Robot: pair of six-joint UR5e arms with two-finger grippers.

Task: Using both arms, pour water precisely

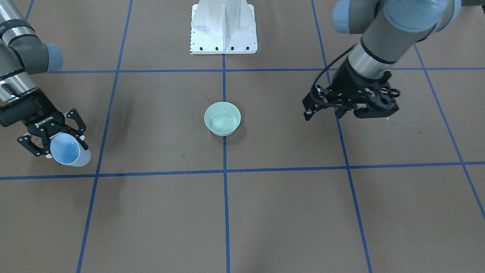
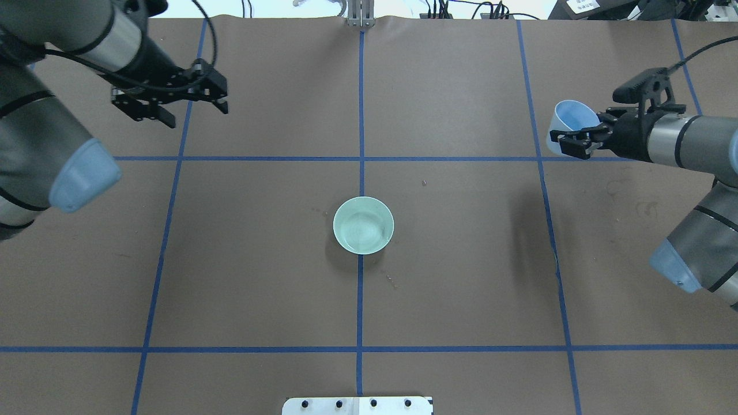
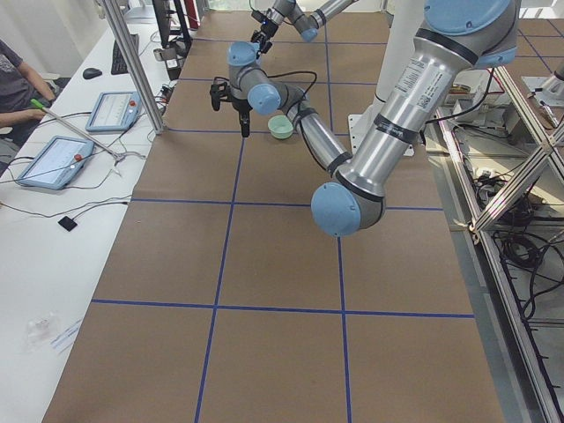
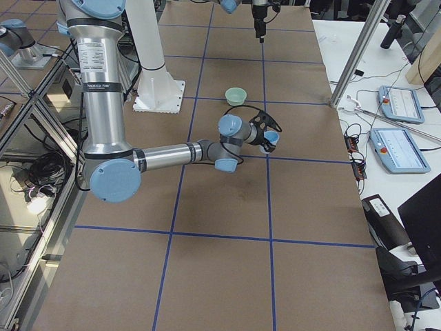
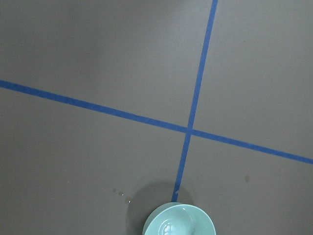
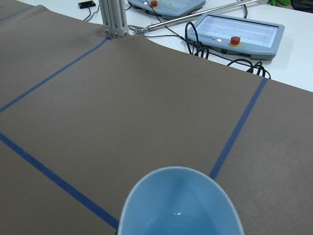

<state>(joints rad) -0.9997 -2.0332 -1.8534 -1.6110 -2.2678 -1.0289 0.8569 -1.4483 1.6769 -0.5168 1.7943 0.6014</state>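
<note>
The green bowl (image 2: 337,226) mid-desk (image 2: 461,276) looks empty. The right gripper (image 2: 569,142) pinches a blue cup (image 2: 572,118) (a little left inside), the left gripper (image 2: 196,114) is spread and empty, and pouring looks unfinished.

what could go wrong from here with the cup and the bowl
1. The green bowl looks empty and stands unheld, the left gripper open and well off; a knock from a moving arm could shift it.
2. The right gripper holds the blue cup tilted over the brown table cover, far from the bowl; anything left inside could drip out.
</note>
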